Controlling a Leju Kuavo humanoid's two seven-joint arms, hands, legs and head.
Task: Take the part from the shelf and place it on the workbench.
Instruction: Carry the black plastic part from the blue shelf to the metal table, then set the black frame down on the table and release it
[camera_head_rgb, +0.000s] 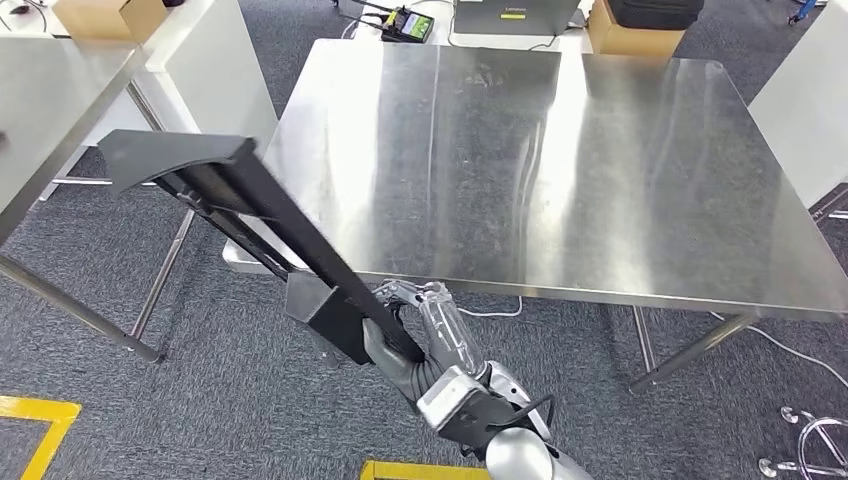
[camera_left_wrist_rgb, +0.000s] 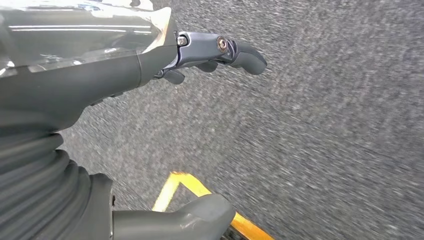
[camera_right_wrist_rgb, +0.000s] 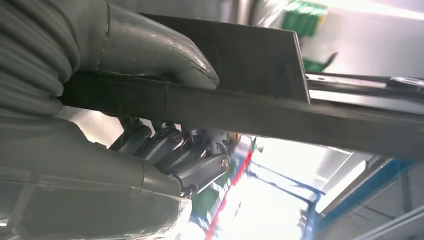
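The part (camera_head_rgb: 262, 205) is a long black tray with cut-outs, seen nearly edge-on, with a black block at its near end. It slants from my right hand (camera_head_rgb: 412, 322) up and to the left, past the near left corner of the steel workbench (camera_head_rgb: 580, 170). My right hand grips the tray near its lower end, just in front of the workbench's near edge. In the right wrist view the thumb (camera_right_wrist_rgb: 165, 45) lies over the tray (camera_right_wrist_rgb: 260, 112) and the fingers (camera_right_wrist_rgb: 200, 160) wrap under it. My left hand (camera_left_wrist_rgb: 105, 75) hangs over the grey carpet, fingers apart, holding nothing.
A second steel table (camera_head_rgb: 50, 90) stands at the left, with a white cabinet (camera_head_rgb: 215, 60) behind it. Cardboard boxes (camera_head_rgb: 630, 38), a laptop (camera_head_rgb: 515, 15) and a green device (camera_head_rgb: 408, 24) lie beyond the workbench. Yellow floor tape (camera_head_rgb: 40, 420) and a white cable (camera_head_rgb: 790, 350) mark the carpet.
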